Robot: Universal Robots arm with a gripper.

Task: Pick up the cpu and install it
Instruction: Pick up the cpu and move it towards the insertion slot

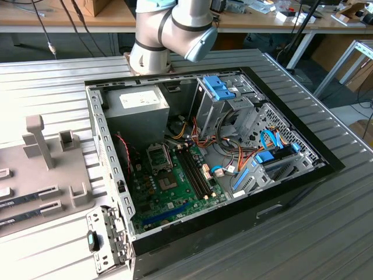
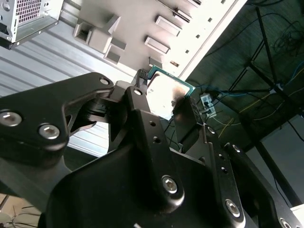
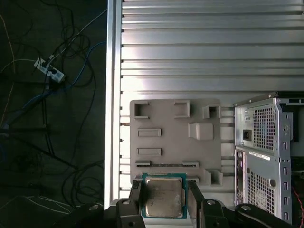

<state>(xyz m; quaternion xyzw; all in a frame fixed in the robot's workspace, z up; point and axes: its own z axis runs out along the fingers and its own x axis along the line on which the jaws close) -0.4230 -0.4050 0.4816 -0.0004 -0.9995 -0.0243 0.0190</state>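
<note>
The cpu is a small square chip with a silver-grey metal top and a green rim. My gripper is shut on it, one black finger on each of two opposite edges. In the second wrist view the cpu shows tilted between the same fingers. I hold it high above the grey fixture plate. In the exterior view the open computer case lies on the table, and the empty socket sits on its green board. The arm rises behind the case.
The grey fixture plate with slots and posts lies at the exterior view's left of the case. A grey power-supply box and blue-tabbed drive cages fill the case's far side. The ribbed metal table's edge drops to a dark floor with cables.
</note>
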